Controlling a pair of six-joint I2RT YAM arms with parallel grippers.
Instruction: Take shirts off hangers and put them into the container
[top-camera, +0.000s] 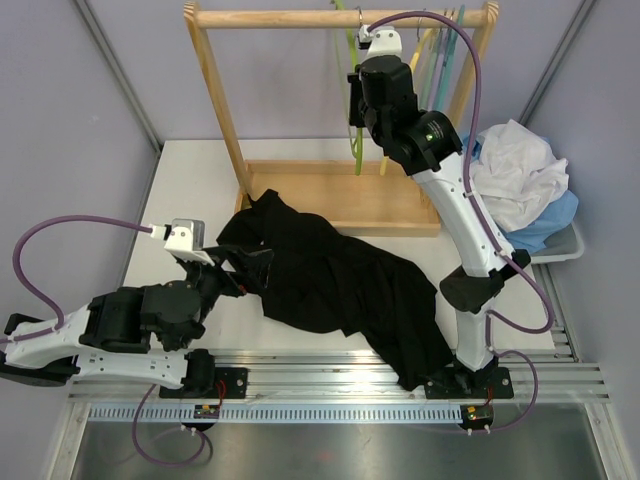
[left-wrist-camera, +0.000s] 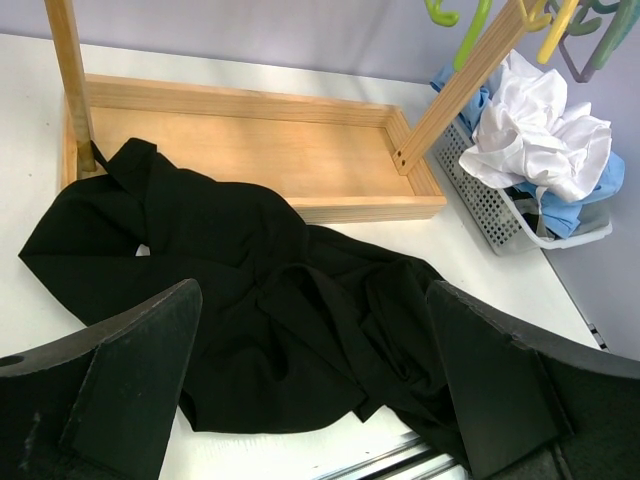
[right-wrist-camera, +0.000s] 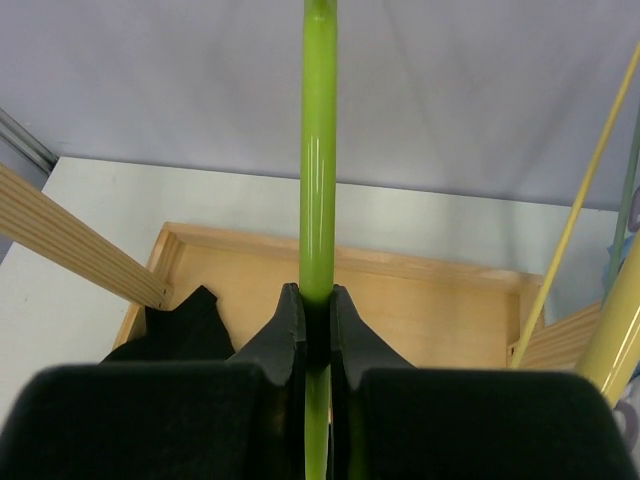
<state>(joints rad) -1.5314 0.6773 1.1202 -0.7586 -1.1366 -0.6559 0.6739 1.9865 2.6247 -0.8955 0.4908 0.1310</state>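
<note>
— Starting at the left: why poised above the worktop (top-camera: 190, 180) edge?

— Lined up for a pickup, most likely. Left claw (left-wrist-camera: 315, 372) spread as wide as possible, facing the black shirt (top-camera: 330, 275), gripping nothing. Not touching the cloth.

— And lying where, that shirt?

— Off any hanger, sprawled across the worktop from the wooden rack (top-camera: 340, 205) down to the near edge, one corner up against the rack's base. Not yet in the container.

— Further right, up at the rack?

— Right claw (right-wrist-camera: 317, 325) pressed together on the lime green hanger (right-wrist-camera: 318, 150), pinching its thin bar between both pads. Bare, hooked over the top rail; probably gripped to steady it or move it aside.

— Far right?

— Other hangers (top-camera: 440, 55) bunched on the rail, apparently bare as well. Beyond them, white shirt (top-camera: 515, 175) heaped in the container (top-camera: 572, 245) on top of a light blue garment (top-camera: 555, 215), spilling past the rim.
</note>
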